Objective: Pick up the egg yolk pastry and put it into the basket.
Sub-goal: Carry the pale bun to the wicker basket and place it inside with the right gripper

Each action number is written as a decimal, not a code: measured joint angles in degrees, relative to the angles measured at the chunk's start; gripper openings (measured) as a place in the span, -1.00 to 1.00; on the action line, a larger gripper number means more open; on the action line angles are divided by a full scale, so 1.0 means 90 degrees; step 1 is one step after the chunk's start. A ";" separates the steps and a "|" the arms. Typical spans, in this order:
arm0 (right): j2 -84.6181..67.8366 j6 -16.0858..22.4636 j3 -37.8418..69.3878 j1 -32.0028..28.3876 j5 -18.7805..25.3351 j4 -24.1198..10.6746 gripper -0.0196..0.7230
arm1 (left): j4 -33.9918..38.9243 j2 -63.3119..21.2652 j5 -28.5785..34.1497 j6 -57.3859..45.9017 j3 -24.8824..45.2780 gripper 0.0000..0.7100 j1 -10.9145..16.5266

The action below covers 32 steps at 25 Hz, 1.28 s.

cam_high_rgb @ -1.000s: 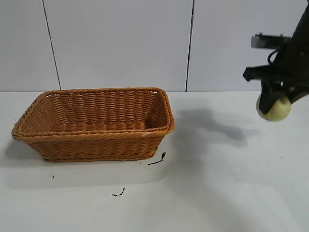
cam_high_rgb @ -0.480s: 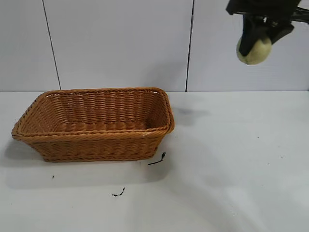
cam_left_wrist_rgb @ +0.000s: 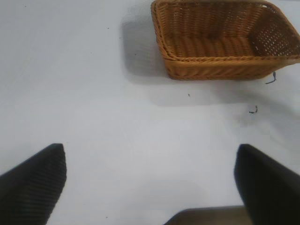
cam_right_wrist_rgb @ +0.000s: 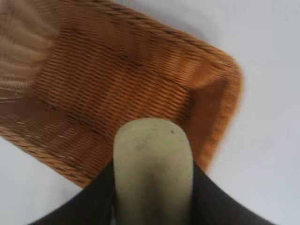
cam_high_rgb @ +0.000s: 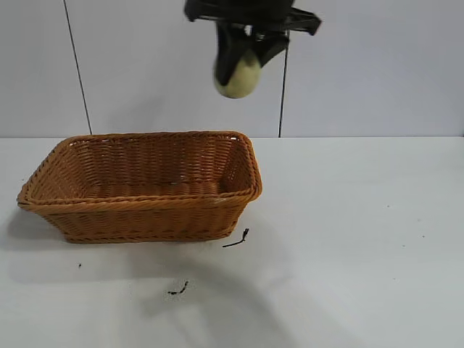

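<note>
The pale yellow-green egg yolk pastry (cam_high_rgb: 237,77) hangs high in the air, with my right gripper (cam_high_rgb: 245,52) shut on it from above. It is over the right end of the orange-brown wicker basket (cam_high_rgb: 145,206), well above the rim. In the right wrist view the egg yolk pastry (cam_right_wrist_rgb: 153,164) sits squeezed between the two black fingers (cam_right_wrist_rgb: 213,199), with the basket (cam_right_wrist_rgb: 117,79) below it. The left gripper (cam_left_wrist_rgb: 150,180) is open over bare table, off to the side of the basket (cam_left_wrist_rgb: 220,65), and does not show in the exterior view.
The white table (cam_high_rgb: 348,239) stretches to the right of the basket. Two small black scraps (cam_high_rgb: 236,239) (cam_high_rgb: 178,289) lie on it in front of the basket. A pale panelled wall (cam_high_rgb: 145,65) stands behind.
My right gripper has carried the pastry up and then leftward, from the far right low above the table to high above the basket's right end. The basket has not moved.
</note>
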 joint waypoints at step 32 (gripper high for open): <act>0.1192 0.0316 -0.0834 0.0542 -0.0595 -0.0684 0.91 | 0.0000 0.0000 0.0000 0.0000 0.0000 0.96 0.0000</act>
